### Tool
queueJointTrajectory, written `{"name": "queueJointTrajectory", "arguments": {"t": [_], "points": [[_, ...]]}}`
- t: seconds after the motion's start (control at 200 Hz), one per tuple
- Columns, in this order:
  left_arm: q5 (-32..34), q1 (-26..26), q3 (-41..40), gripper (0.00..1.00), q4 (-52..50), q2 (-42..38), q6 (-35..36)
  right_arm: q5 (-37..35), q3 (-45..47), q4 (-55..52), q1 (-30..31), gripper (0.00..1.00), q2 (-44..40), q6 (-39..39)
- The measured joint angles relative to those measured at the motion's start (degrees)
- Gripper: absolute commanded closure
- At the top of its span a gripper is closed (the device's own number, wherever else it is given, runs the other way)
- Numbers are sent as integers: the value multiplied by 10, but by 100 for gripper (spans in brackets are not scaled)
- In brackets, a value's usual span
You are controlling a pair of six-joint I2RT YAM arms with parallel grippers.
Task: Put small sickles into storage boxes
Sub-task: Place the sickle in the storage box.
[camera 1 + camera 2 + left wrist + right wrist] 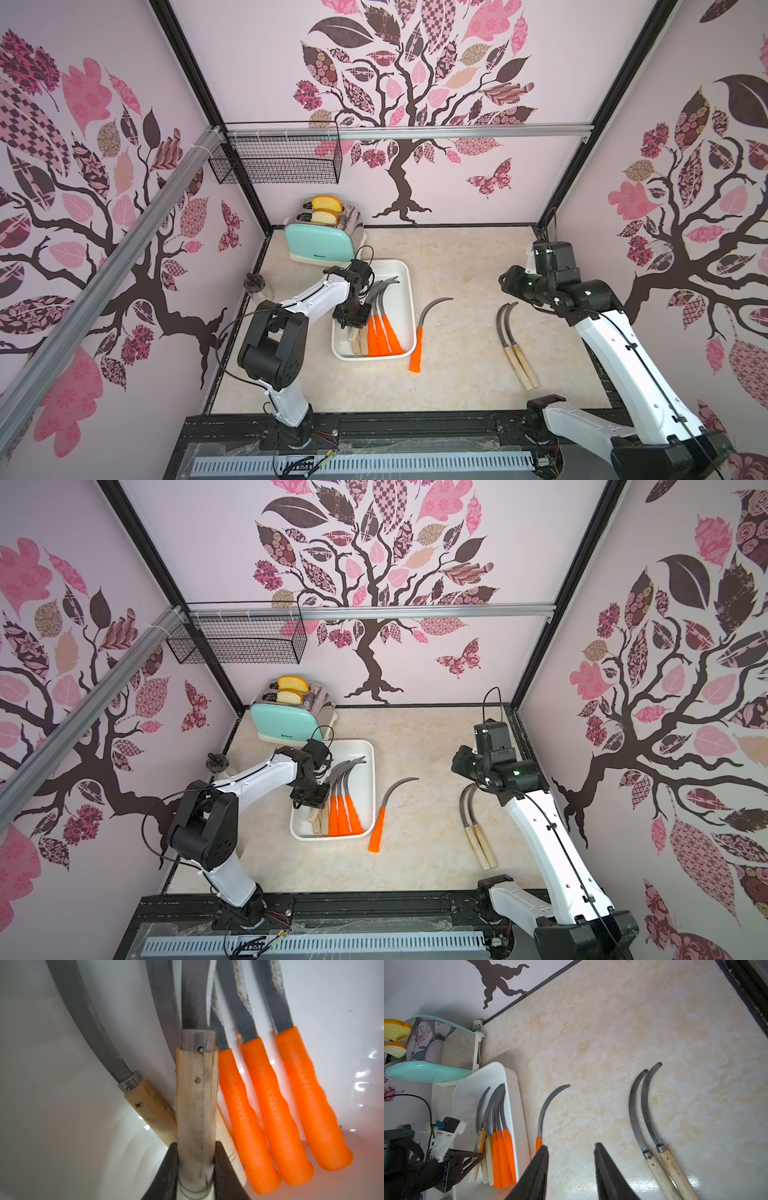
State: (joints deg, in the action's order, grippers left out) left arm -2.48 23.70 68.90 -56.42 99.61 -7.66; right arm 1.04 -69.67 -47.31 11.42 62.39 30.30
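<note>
left fingers [168, 1172] clamp pale wooden-handled grey-bladed sickle [195, 1105], lower centre | shallow white plastic tray [41, 1064]: three orange-handled sickles [276, 1115] | right fingers [535, 1174] apart, empty

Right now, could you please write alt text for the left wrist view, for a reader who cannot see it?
The left hand is shut on the handle of a wooden-handled sickle over a white tray. Three orange-handled sickles lie side by side in the tray next to it, and another wooden-handled sickle lies at its other side.
</note>
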Motion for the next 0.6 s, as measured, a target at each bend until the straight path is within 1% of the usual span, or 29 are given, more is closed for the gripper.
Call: {"name": "queueJointTrajectory", "arguments": {"t": [0.105,0.175,0.31,0.6], "points": [[-4,-1,0,69,-1,1,1,-2,0,0,0,59,0,-3],[-7,-1,0,66,-1,3,1,-3,0,0,0,58,0,-4],[-9,-2,0,58,-1,6,2,-4,0,0,0,58,0,-5],[-13,-5,3,49,-2,5,3,-7,15,0,0,55,5,-8]]}}
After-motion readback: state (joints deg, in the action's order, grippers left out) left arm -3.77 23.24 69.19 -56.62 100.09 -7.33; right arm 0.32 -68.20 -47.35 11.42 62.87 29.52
